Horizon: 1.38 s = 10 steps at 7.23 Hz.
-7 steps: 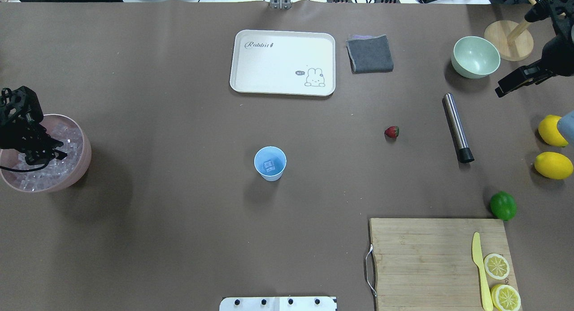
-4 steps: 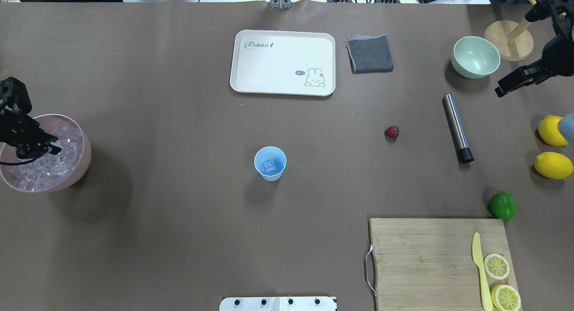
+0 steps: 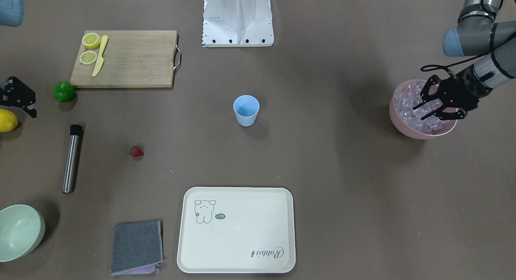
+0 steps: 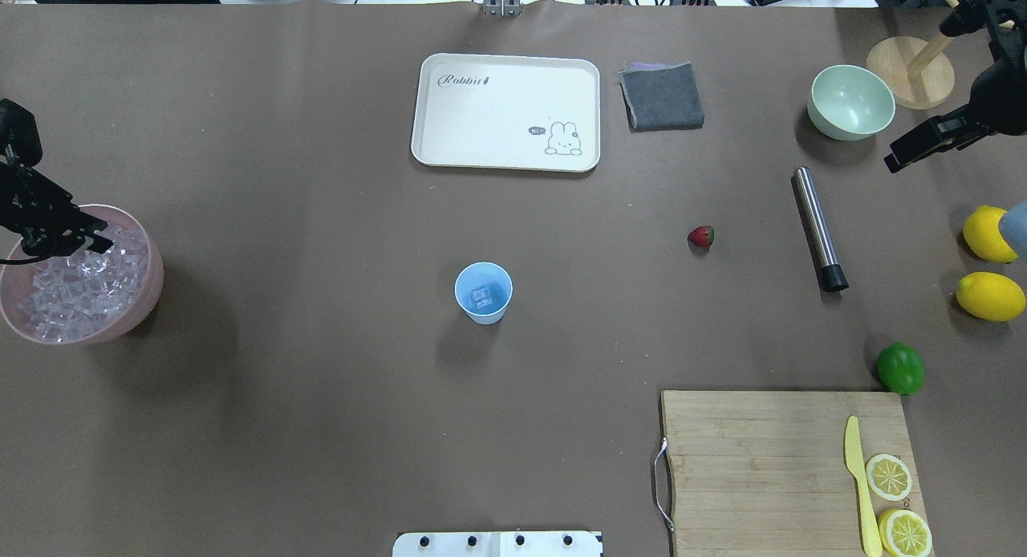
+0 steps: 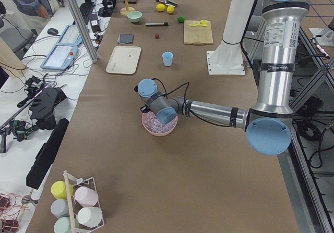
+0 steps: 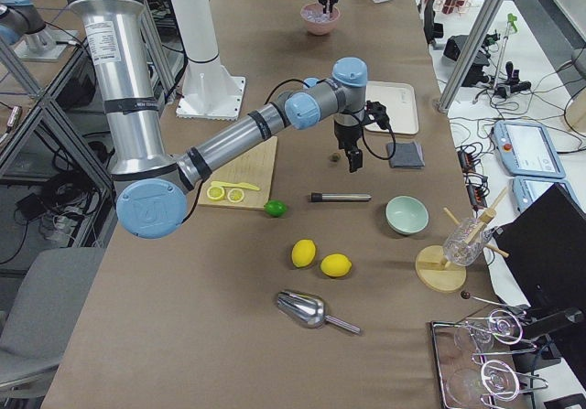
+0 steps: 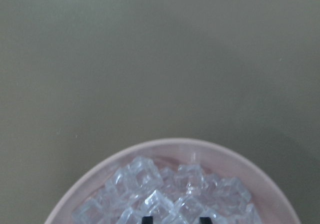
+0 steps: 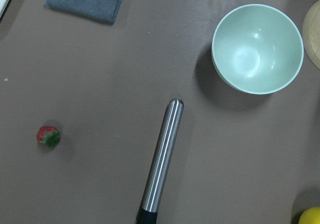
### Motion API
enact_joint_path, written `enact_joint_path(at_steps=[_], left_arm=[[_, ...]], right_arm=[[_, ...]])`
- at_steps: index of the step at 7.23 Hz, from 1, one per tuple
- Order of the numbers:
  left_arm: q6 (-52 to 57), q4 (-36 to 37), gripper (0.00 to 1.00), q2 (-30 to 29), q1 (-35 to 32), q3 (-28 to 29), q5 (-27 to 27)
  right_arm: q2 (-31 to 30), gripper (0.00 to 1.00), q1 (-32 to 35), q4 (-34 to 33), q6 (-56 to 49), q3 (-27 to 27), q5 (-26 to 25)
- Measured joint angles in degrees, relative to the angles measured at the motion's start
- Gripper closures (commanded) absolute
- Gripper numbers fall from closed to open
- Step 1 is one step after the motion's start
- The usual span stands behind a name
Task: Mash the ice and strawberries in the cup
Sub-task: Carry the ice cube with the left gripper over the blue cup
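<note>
The pale-blue cup (image 4: 502,281) stands mid-table with one ice cube (image 4: 481,298) at its bottom. A pink bowl (image 4: 154,284) at the table's left end holds the rest of the ice (image 4: 64,294). My left gripper (image 4: 103,244) is tilted over the bowl's far side. Its fingertips (image 7: 146,219) sit about a cube's width apart above the cubes, apparently shut on one. The strawberry (image 4: 700,236) lies alone right of centre. My right gripper (image 4: 894,163) hangs open and empty high over the far right, above the steel rod.
A steel muddler (image 4: 818,228), a pale-green bowl (image 4: 850,101), a wooden stand (image 4: 911,71), two lemons (image 4: 991,296) and a lime (image 4: 900,368) crowd the right side. A tray (image 4: 505,111) and grey cloth (image 4: 662,95) lie at the back. A cutting board (image 4: 762,461) lies front right.
My left gripper has drawn back and up from the middle of the pink bowl toward its far rim, fingers closer together. The right arm and everything else stay put.
</note>
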Motion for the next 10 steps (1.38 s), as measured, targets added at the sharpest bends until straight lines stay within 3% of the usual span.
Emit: enact_joint_path(at_steps=[5,10], left_arm=[[-19.85,1.58,1.00,-13.40,1.98,-1.17,-0.81],[-37.94,1.29,1.00,-21.54,13.94,-4.31,8.93]], right_arm=[[0.46,0.00,-0.45,0.00,-0.05,-0.11,-0.10],[0.69,0.00,-0.74,0.00,-0.09,-0.22,-0.17]])
